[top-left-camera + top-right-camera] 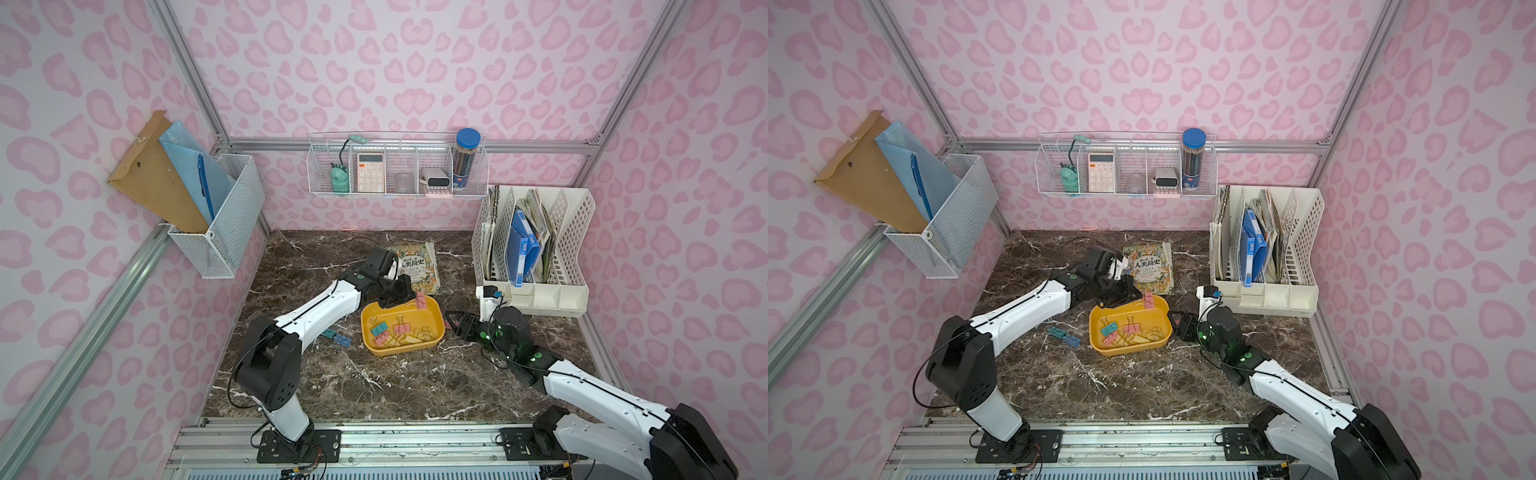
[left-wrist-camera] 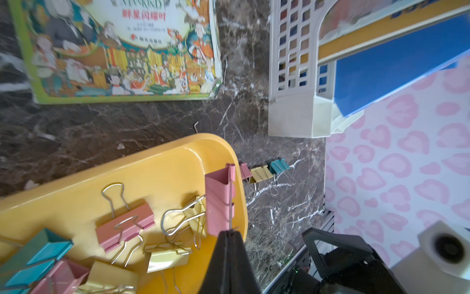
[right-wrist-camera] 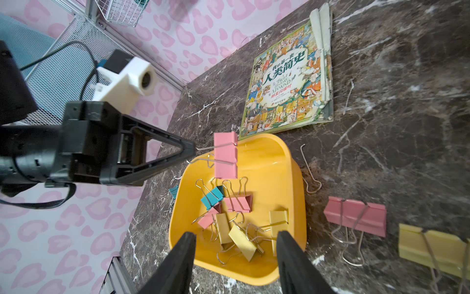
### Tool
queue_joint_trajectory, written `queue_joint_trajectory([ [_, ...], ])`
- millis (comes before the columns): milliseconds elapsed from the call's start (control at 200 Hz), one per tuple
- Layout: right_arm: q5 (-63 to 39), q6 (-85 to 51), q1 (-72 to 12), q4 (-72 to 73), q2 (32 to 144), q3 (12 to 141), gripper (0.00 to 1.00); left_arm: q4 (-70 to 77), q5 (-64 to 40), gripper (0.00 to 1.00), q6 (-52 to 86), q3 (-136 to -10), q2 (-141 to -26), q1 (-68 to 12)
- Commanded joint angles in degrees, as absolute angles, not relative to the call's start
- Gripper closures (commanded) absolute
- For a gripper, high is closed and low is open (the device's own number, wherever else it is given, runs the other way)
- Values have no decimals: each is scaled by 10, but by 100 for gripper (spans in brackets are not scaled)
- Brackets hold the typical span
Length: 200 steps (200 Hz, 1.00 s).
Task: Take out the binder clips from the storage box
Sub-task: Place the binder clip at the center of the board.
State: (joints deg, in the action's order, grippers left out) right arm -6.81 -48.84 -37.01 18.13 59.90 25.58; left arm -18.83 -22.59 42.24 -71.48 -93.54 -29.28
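The pink binder clip (image 3: 225, 155) is hanging at the far end of the yellow storage box (image 3: 296, 175), by the wall nearest the picture book (image 3: 287, 84). Whether it is riding clear of that rim I cannot tell. Its wire handle is running straight back into the left tool (image 3: 193, 150), whose tips are pressing together on the wire. The clip's body is therefore lying crossways just beyond the tips.

The other binder clips (image 3: 236, 219) are lying heaped toward the box's opposite end. The right tool (image 3: 235, 238) is standing spread, gripping nothing and pointing at them from just beside the box.

Outside the box, a pink clip (image 3: 354, 215) and a yellow clip (image 3: 432, 244) are resting on the surface on the right arm's side.

By my reading, the left arm is doing the carrying, and the shortest way out is leading over the rim beside the hanging clip.
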Motion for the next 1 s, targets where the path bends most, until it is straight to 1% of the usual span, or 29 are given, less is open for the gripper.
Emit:
queue_joint_trajectory([
  [0, -83, -482, -374, 199, 610, 274, 45, -134, -173, 100, 452, -671, -877, -269],
  [145, -72, -473, -397, 198, 631, 299, 45, -151, -90, 100, 477, -598, -768, -215],
  [320, -54, -461, -427, 193, 667, 331, 45, -252, 29, 100, 487, -534, -642, -145],
  [430, -59, -464, -433, 203, 689, 344, 45, -303, 50, 100, 518, -486, -593, -78],
  [505, -61, -462, -439, 204, 703, 353, 45, -329, 42, 100, 530, -463, -581, -41],
  [605, -69, -463, -441, 208, 718, 362, 45, -314, -11, 100, 539, -425, -581, 20],
  [710, -77, -463, -442, 206, 729, 369, 45, -294, -41, 100, 529, -410, -601, 58],
  [890, -84, -467, -442, 201, 736, 373, 45, -258, -37, 100, 501, -408, -648, 76],
  [995, -87, -472, -442, 202, 738, 369, 45, -270, -1, 100, 485, -421, -674, 79],
])
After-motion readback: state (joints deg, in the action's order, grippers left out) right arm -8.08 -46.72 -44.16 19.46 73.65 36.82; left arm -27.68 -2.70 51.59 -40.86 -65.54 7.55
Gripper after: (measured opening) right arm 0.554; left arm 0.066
